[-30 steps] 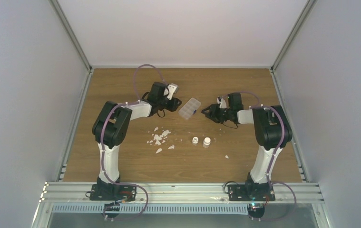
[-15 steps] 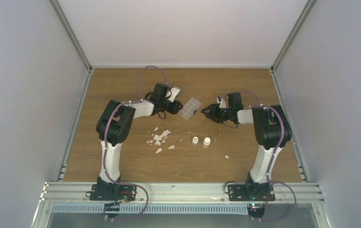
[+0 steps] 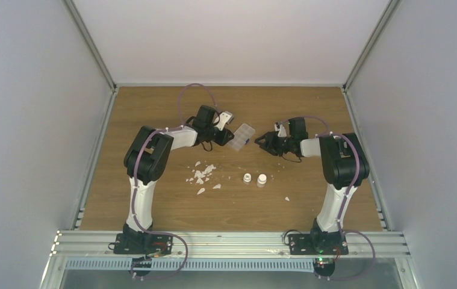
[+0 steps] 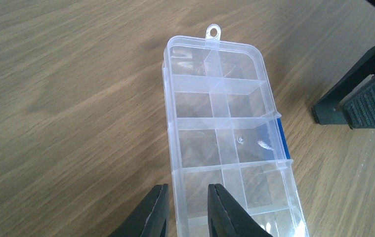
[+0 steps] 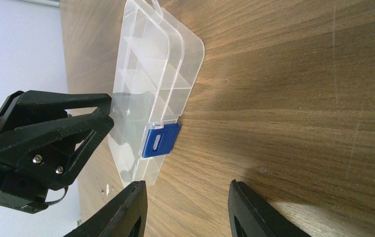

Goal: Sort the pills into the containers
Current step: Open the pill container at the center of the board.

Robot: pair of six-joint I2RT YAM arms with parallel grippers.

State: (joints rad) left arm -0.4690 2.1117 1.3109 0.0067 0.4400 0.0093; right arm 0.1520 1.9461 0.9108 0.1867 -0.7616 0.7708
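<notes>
The left part of the table (image 3: 123, 150) is bare wood up to the metal rail along its edge, so there is open room on that side. Nearer the middle, white flakes (image 3: 202, 173) lie scattered, well apart from the box.

The left gripper (image 3: 227, 138) meets the near end of the clear organiser box (image 3: 241, 136), which lies flat at mid-table, tilted diagonally. In the left wrist view its fingers (image 4: 153, 215) are parted and straddle the box's (image 4: 220, 113) left long wall, one outside it and one over a compartment. Whether they touch the plastic cannot be told.

The blue latch (image 5: 160, 140) sits on the box's right long edge. Just beyond that edge is a strip of bare wood, then the right gripper (image 3: 259, 141), its jaws spread wide and empty, pointing at the latch side without touching it.

In front of the box, a small white vial (image 3: 262, 179) and a second white cylinder (image 3: 247, 178) stand close together. One stray flake (image 3: 287, 198) lies farther right. Wood is clear from there to the right rail.
</notes>
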